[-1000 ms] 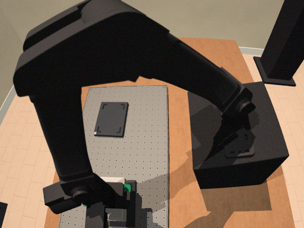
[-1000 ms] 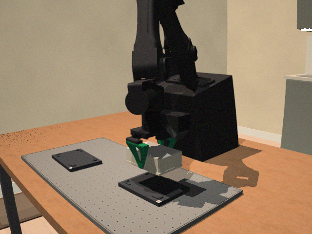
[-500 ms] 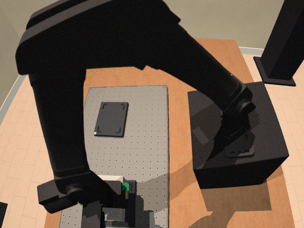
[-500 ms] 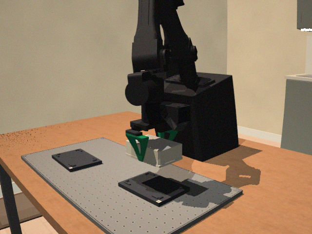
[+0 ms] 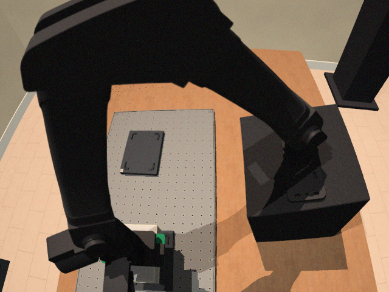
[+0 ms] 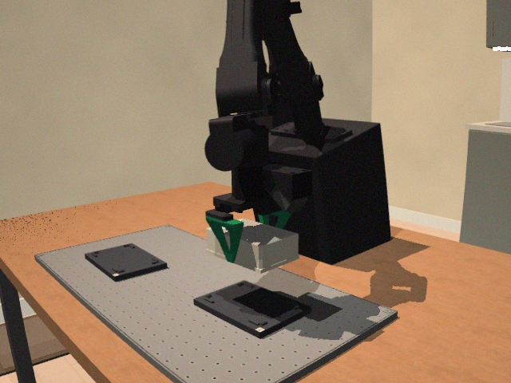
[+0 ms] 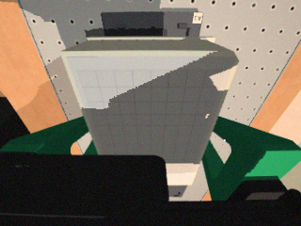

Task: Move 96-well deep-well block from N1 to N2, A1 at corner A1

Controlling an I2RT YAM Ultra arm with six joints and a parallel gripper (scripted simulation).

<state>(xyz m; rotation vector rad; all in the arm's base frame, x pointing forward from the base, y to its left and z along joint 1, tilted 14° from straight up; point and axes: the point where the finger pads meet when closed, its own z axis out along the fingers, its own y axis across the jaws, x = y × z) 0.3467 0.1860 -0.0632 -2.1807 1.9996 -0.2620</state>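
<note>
Green fingers [image 6: 231, 238] clamped on the long sides of the cream rectangular deep-well block [image 6: 270, 247], held level above the dark square nest N1 [image 6: 224, 305], apparently high enough to pass its locators. Far along the grey perforated breadboard [image 6: 164, 321]: dark nest N2 [image 6: 124, 262].

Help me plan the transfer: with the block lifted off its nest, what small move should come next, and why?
Probably carry it sideways toward N2, keeping height. The gripper is shut on the deep-well block, which hangs free above N1, so it looks clear of the locators, and N2 stands bare farther along the breadboard.
</note>
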